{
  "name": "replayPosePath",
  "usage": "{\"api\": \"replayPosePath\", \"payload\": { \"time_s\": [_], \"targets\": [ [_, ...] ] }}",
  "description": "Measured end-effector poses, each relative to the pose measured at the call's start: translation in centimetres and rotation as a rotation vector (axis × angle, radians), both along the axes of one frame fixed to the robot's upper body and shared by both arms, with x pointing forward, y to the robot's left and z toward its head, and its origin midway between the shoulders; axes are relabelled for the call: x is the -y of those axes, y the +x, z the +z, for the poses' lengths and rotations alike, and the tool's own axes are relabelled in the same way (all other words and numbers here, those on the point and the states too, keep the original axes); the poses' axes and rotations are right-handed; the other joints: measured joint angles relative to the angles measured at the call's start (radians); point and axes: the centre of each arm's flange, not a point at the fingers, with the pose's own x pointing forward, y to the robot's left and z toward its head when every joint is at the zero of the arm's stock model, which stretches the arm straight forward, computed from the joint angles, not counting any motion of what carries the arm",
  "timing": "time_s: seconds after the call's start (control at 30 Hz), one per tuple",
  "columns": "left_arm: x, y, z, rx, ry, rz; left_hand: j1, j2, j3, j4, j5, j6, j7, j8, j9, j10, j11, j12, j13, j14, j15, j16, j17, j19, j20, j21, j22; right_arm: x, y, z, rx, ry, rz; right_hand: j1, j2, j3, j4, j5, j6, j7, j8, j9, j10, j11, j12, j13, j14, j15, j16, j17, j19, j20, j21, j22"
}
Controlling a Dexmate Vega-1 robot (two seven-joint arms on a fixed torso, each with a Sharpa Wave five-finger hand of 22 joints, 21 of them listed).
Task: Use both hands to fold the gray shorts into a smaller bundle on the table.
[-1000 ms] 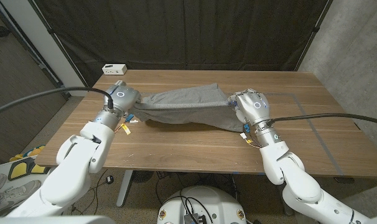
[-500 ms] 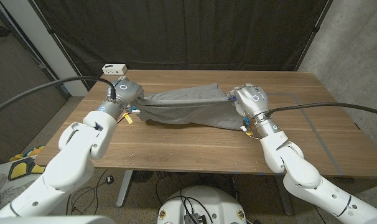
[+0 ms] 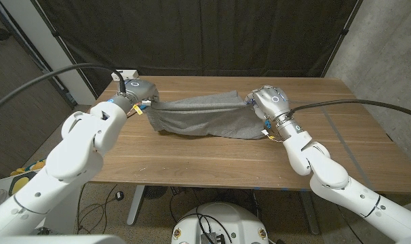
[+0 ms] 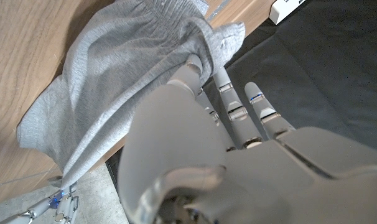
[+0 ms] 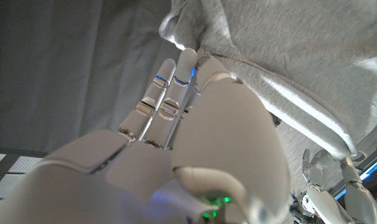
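The gray shorts point(image 3: 202, 115) hang stretched between my two hands above the wooden table point(image 3: 192, 159), their lower edge sagging toward the board. My left hand point(image 3: 137, 91) pinches the left corner of the cloth, and the left wrist view shows the gray fabric point(image 4: 126, 74) bunched around that hand's fingers point(image 4: 201, 81). At the right end, my right hand point(image 3: 270, 103) holds the other corner. In the right wrist view the shorts point(image 5: 288, 56) drape over that hand's fingers point(image 5: 182, 68).
A small white box point(image 3: 126, 74) sits at the table's far left corner. Black curtains hang behind the table. Thick cables arc off both arms. Bare wood lies in front of the shorts and to the right.
Both hands have carried the shorts toward the far side of the table. The cloth now hangs slightly slacker between them.
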Motion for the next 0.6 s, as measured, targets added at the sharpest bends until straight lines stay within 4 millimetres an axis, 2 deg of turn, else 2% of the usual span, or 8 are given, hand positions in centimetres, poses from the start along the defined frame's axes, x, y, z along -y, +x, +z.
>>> {"api": "replayPosePath", "payload": {
  "time_s": [0.03,0.07,0.17,0.6],
  "targets": [
    [-0.1,0.1,-0.2,-0.019,-0.013,-0.002,0.0,0.0,0.0,0.0,0.0,0.0,0.0,0.0,0.0,0.0,0.0,0.0,0.0,0.0,0.0,0.0,0.0,0.0,0.0,0.0,0.0,0.0,0.2,0.3,0.005,-0.002,-0.002,0.0,0.0,0.0,0.0,0.0,0.0,0.0,0.0,0.0,0.0,0.0,0.0,0.0,0.0,0.0,0.0,0.0,0.0,0.0,0.0,0.0],
    [-0.1,0.3,1.0,-0.01,-0.008,0.0,0.0,0.0,0.0,0.0,0.0,0.0,0.0,0.0,0.0,0.0,0.0,0.0,0.0,0.0,0.0,0.0,0.0,0.0,0.0,0.0,0.0,-0.3,0.4,0.2,-0.016,-0.015,0.014,0.0,0.0,0.0,0.0,0.0,0.0,0.0,0.0,0.0,0.0,0.0,0.0,0.0,0.0,0.0,0.0,0.0,0.0,0.0,0.0,0.0],
    [-0.4,0.7,1.5,-0.034,-0.024,0.001,0.0,0.0,0.0,0.0,0.0,0.0,0.0,0.0,-0.003,0.0,0.0,0.0,0.0,0.0,0.0,-0.003,0.0,-0.006,-0.006,0.003,0.0,-0.4,1.0,0.7,-0.022,-0.029,0.018,0.0,0.0,0.0,0.0,0.0,0.0,0.0,0.0,-0.002,0.0,0.0,0.0,0.0,0.0,0.0,0.0,0.002,-0.005,0.005,0.0,0.0],
    [-1.4,2.1,2.7,-0.096,-0.06,0.055,0.0,0.0,-0.001,-0.001,0.0,-0.002,-0.002,0.0,-0.009,-0.002,0.002,-0.007,0.013,0.0,0.0,-0.008,0.008,-0.006,-0.006,0.008,0.0,-1.0,3.5,2.8,-0.024,-0.059,0.034,0.0,0.0,-0.004,0.002,-0.001,0.0,0.0,0.0,-0.002,0.004,-0.004,-0.006,-0.001,0.002,0.002,-0.015,0.009,-0.009,0.002,0.015,-0.005]
  ]
}}
